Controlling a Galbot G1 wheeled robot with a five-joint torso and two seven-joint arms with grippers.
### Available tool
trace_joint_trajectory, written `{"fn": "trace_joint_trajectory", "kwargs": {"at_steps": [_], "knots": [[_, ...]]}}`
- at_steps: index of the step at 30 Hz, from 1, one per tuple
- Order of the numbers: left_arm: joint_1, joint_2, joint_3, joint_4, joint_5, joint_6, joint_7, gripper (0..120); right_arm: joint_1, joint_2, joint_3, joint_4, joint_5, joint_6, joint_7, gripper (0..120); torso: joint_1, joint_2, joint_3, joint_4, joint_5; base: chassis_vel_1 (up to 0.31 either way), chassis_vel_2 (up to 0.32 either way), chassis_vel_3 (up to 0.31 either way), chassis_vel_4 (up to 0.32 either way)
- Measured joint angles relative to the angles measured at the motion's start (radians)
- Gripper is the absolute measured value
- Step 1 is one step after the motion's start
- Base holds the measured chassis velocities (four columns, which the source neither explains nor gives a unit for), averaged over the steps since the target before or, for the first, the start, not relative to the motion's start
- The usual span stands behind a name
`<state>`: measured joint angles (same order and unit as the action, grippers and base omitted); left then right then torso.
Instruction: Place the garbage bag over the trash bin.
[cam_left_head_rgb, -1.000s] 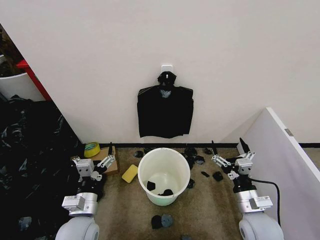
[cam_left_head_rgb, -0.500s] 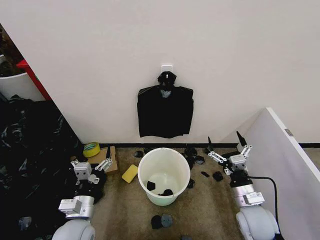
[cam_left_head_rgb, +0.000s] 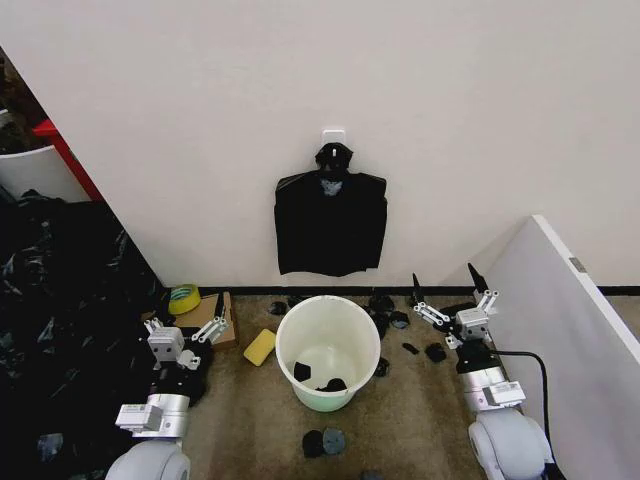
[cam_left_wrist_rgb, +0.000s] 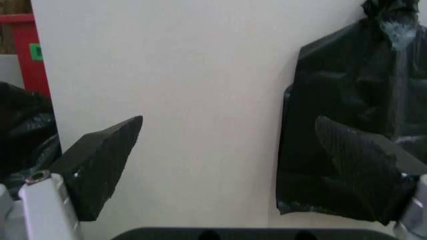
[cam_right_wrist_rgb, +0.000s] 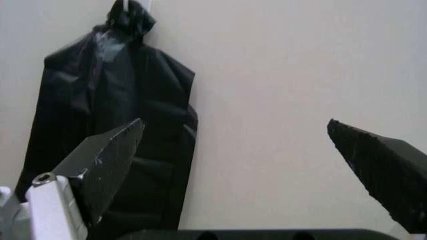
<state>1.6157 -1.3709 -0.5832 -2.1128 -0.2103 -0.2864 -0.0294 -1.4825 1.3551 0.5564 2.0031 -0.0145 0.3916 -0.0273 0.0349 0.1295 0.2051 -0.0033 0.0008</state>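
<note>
The garbage bag (cam_left_head_rgb: 330, 222) hangs lengthwise down the wall above the upright trash bin (cam_left_head_rgb: 328, 351), both tools spread apart

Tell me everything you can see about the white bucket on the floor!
The trash bin is a round white plastic bucket, slightly tapered, with a plain rim and a pale greenish bottom. It stands upright and open on the brownish floor near the wall, under the black bundle hanging there. A few small black scraps lie inside it. No bag covers it, and nothing is touching its outside.

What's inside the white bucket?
Two small black scraps lie on the bottom of the bucket. No bag lines it. The near wall hides a bit of the bottom.
</note>
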Motion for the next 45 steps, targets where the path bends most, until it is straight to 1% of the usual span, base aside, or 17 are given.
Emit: {"fn": "trace_joint_trajectory", "kwargs": {"at_steps": [10,13,17,19,21,24,25,27,29,30,32,33,36,39,41,42,45], "knots": [[-0.017,0.012,0.034,0.020,-0.004,-0.030,-0.028,100,-0.071,0.006,-0.003,0.014,0.244,0.033,0.015,100,0.000,0.000,0.000,-0.0002,-0.0004,0.000,0.000,0.000,0.000],[-0.018,0.013,0.035,0.020,-0.005,-0.031,-0.028,100,-0.072,0.007,-0.003,0.014,0.248,0.033,0.016,100,0.000,0.000,0.000,-0.0002,-0.0004,0.000,0.000,0.000,0.000],[-0.022,0.029,0.045,0.013,-0.024,-0.033,-0.030,100,-0.094,0.025,0.003,0.015,0.320,0.040,0.013,100,0.000,0.000,0.000,-0.0001,0.0001,0.000,0.000,0.000,0.000],[-0.017,0.057,0.051,-0.019,-0.053,-0.020,-0.031,100,-0.127,0.037,0.019,0.009,0.412,0.071,-0.008,100,0.000,0.000,0.000,-0.0001,0.0002,0.000,0.000,0.000,0.000],[-0.003,0.084,0.051,-0.043,-0.075,-0.018,-0.031,100,-0.164,0.023,0.047,-0.013,0.443,0.121,-0.032,100,0.000,0.000,0.000,-0.0002,0.0000,0.000,0.000,0.000,0.000],[0.028,0.088,0.045,-0.063,-0.117,-0.018,-0.022,100,-0.186,-0.003,0.053,-0.007,0.386,0.141,-0.024,100,0.000,0.000,0.000,-0.0005,0.0001,0.000,0.000,0.000,0.000],[0.054,0.078,0.033,-0.069,-0.156,-0.044,0.007,100,-0.174,-0.016,0.048,0.016,0.278,0.128,0.020,100,0.000,0.000,0.000,0.0000,-0.0001,0.000,0.000,0.000,0.000],[0.081,0.057,0.002,-0.068,-0.211,-0.129,0.089,100,-0.129,-0.020,0.024,0.045,0.110,0.077,0.084,100,0.000,0.000,0.000,0.0002,0.0002,0.000,0.000,0.000,0.000],[0.125,0.021,-0.016,-0.068,-0.256,-0.221,0.258,100,-0.094,-0.022,-0.031,0.092,-0.015,-0.029,0.148,100,0.000,0.000,0.000,0.0004,-0.0002,0.000,0.000,0.000,0.000],[0.145,-0.003,-0.023,-0.073,-0.263,-0.242,0.328,100,-0.086,-0.028,-0.044,0.112,-0.074,-0.067,0.164,100,0.000,0.000,0.000,0.0002,-0.0001,0.000,0.000,0.000,0.000],[0.162,-0.049,-0.040,-0.098,-0.267,-0.236,0.358,100,-0.066,-0.041,-0.053,0.133,-0.124,-0.099,0.171,100,0.000,0.000,0.000,-0.0002,0.0003,0.000,0.000,0.000,0.000],[0.162,-0.049,-0.040,-0.098,-0.267,-0.236,0.358,100,-0.066,-0.041,-0.053,0.133,-0.124,-0.099,0.171,100,0.000,0.000,0.000,-0.0002,0.0003,0.000,0.000,0.000,0.000],[0.150,-0.094,-0.058,-0.105,-0.276,-0.215,0.359,100,-0.055,-0.069,-0.115,0.170,0.002,-0.171,0.194,100,0.000,0.000,0.000,0.0000,-0.0001,0.000,0.000,0.000,0.000],[0.118,-0.139,-0.099,-0.102,-0.276,-0.191,0.359,100,-0.037,-0.093,-0.202,0.231,0.206,-0.286,0.253,100,0.000,0.000,0.000,-0.0001,-0.0003,0.000,0.000,0.000,0.000],[0.081,-0.170,-0.150,-0.077,-0.245,-0.160,0.354,100,-0.002,-0.107,-0.264,0.246,0.346,-0.320,0.258,100,0.000,0.000,0.000,-0.0002,0.0002,0.000,0.000,0.000,0.000],[0.081,-0.170,-0.150,-0.077,-0.245,-0.160,0.354,100,-0.002,-0.107,-0.264,0.246,0.346,-0.320,0.258,100,0.000,0.000,0.000,-0.0002,0.0002,0.000,0.000,0.000,0.000],[0.035,-0.197,-0.214,-0.002,-0.171,-0.107,0.326,100,0.100,-0.128,-0.362,0.260,0.718,-0.382,0.253,100,0.000,0.000,0.000,-0.0002,-0.0004,0.000,0.000,0.000,0.000]]}}
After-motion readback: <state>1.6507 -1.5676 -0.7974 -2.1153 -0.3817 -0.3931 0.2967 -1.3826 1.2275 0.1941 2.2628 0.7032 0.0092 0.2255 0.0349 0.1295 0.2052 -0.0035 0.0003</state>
